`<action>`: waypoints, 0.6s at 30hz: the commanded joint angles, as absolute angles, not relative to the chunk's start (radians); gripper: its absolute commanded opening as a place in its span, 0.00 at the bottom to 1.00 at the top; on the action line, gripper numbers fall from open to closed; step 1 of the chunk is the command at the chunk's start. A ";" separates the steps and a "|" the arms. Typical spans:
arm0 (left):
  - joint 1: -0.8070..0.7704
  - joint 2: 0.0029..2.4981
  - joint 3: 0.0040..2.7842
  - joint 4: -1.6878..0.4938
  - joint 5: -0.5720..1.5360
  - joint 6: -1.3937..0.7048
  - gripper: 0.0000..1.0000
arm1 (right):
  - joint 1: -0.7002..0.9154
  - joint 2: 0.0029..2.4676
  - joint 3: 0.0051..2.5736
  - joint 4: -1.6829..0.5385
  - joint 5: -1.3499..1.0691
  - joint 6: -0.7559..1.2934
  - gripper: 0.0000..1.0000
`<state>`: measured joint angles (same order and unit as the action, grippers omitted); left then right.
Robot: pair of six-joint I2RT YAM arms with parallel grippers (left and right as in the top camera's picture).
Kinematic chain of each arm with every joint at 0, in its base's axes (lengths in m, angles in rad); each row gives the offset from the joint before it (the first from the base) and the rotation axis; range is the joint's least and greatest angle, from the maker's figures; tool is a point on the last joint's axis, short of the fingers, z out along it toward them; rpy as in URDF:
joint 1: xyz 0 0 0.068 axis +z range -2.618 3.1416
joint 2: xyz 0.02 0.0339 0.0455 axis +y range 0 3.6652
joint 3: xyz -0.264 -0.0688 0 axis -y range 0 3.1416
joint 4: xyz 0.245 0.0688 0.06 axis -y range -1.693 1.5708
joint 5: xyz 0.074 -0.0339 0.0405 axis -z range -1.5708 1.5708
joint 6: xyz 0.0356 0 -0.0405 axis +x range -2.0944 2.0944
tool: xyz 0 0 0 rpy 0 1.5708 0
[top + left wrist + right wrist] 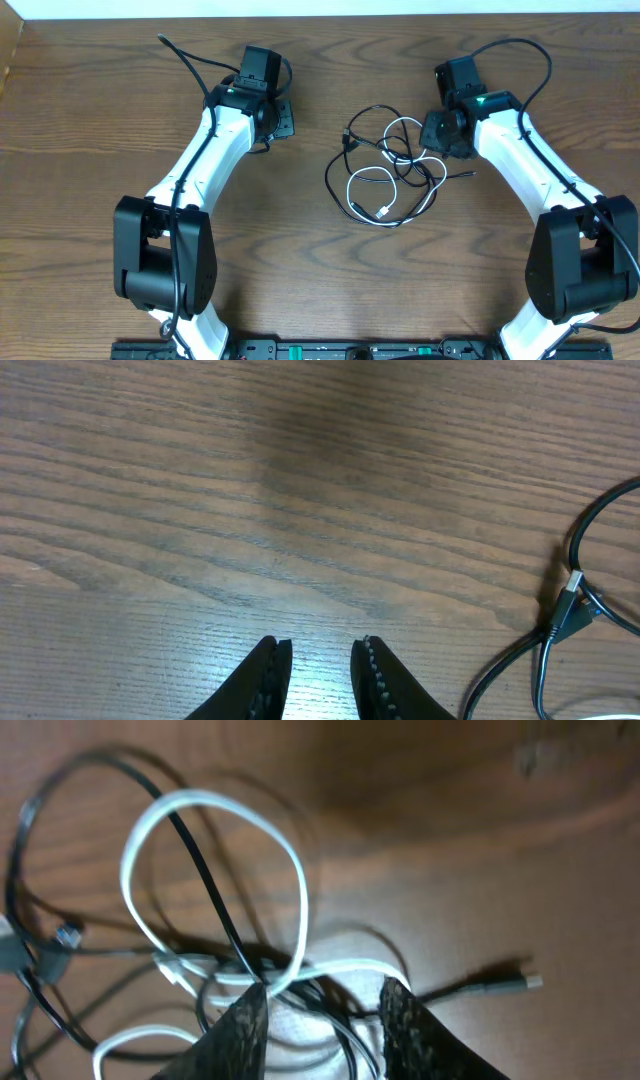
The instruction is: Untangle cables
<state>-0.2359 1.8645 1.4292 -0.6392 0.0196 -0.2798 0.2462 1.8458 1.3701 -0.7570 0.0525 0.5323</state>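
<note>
The cables lie tangled mid-table: a white cable [395, 190] in loose loops, crossed by black cables [335, 175]. My right gripper [428, 140] sits at the tangle's right edge. In the right wrist view its jaws [325, 1002] stand apart, and strands of the white cable [300, 880] and a black cable [200, 870] run between them unclamped. A black plug end [505, 985] lies to the right. My left gripper [288, 120] is left of the tangle, open over bare wood [320, 660]. A black cable [585, 530] with a small plug [568, 600] lies off to its right.
The thick black cable of the left arm [185, 60] trails toward the back left corner. The right arm's own cable [520, 60] arcs behind it. Both arm bases [165, 260] [585, 260] stand at the front of the wooden table [90, 120].
</note>
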 commanded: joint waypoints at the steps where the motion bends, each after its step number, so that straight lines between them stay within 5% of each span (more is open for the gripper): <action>1: -0.234 1.871 1.424 -0.641 0.007 -0.263 0.26 | 0.247 1.848 1.361 -0.704 0.126 0.545 0.33; 5: -0.234 1.871 1.424 -0.641 0.007 -0.263 0.26 | 0.247 1.851 1.340 -0.644 0.134 0.545 0.27; 13: -0.234 1.871 1.424 -0.641 0.007 -0.263 0.26 | 0.247 1.852 1.266 -0.631 0.103 0.574 0.36; 18: -0.234 1.871 1.424 -0.641 0.007 -0.263 0.27 | 0.247 1.852 1.198 -0.595 0.067 0.706 0.23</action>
